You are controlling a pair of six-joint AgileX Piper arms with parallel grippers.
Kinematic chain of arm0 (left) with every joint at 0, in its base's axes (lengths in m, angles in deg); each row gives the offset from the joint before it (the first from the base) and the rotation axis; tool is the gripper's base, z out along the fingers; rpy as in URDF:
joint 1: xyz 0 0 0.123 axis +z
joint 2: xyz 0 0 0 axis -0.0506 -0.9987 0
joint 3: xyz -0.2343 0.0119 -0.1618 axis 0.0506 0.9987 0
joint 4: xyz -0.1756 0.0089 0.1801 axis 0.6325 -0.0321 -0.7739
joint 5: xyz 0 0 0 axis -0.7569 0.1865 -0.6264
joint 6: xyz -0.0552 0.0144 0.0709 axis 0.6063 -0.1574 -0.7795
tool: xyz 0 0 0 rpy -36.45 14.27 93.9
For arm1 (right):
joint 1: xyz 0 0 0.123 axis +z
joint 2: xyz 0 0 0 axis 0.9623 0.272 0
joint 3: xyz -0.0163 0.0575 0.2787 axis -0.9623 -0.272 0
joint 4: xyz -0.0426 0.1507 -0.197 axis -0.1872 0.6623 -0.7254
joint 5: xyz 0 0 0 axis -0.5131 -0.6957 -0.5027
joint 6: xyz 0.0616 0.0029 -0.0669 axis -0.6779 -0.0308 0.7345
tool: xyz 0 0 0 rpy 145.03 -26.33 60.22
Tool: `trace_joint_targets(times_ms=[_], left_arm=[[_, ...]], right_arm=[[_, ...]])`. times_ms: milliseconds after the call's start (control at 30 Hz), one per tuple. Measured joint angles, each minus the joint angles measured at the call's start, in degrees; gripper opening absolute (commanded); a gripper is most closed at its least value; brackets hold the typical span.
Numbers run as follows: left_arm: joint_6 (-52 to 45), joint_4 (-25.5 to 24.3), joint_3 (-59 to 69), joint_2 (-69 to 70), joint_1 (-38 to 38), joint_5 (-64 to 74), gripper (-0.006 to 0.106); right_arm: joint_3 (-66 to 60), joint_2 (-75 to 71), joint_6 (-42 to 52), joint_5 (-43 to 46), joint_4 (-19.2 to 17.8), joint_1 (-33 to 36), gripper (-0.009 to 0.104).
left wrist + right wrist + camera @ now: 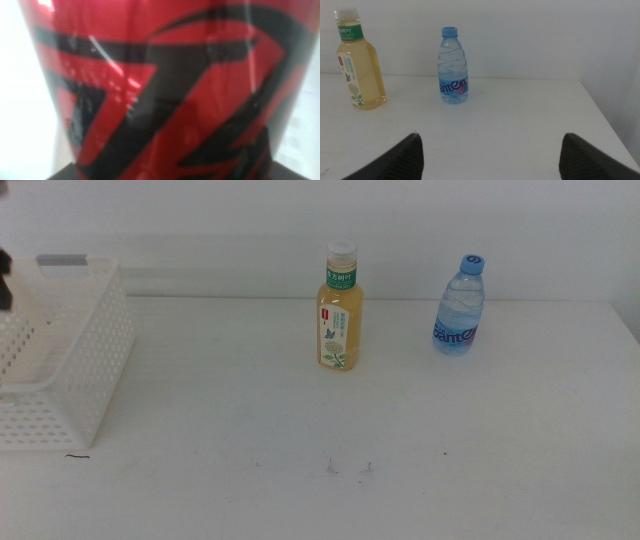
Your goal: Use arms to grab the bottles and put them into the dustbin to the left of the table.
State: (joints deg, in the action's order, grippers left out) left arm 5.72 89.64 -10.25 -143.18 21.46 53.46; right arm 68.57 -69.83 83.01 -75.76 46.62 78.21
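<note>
Bottles stand upright on the table (300, 420) — the yellow tea bottle (341, 308) near centre toward twelve o'clock, the small water bottle (460, 306) apart from it at about two o'clock — while the white dustbin (90, 360) sits at nine o'clock on the left edge. Filling the left wrist view is the red soda can (160, 90), held in the left gripper. The right gripper (490, 155) waits with jaws spread wide, facing both bottles from well back.
</note>
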Motion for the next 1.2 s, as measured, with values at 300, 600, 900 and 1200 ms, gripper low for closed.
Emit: trace_joint_targets(times_ms=[300, 600, 900, 1200], left_arm=[[-5.16, 1.96, -0.34, -11.25, 0.31, -4.51, 0.018], [-6.86, 1.85, -0.34, -13.36, 0.31, -5.09, 0.074], [-6.47, 1.66, -0.42, -4.90, -1.05, -3.34, 0.094], [-8.30, 9.09, 22.13, 21.66, -21.28, -27.28, 0.094]], right_arm=[[0.00, 0.00, 0.00, 0.00, 0.00, 0.00, 0.086], [0.00, 0.00, 0.00, 0.00, 0.00, 0.00, 0.086], [0.00, 0.00, 0.00, 0.00, 0.00, 0.00, 0.086], [0.00, 0.00, 0.00, 0.00, 0.00, 0.00, 0.086]])
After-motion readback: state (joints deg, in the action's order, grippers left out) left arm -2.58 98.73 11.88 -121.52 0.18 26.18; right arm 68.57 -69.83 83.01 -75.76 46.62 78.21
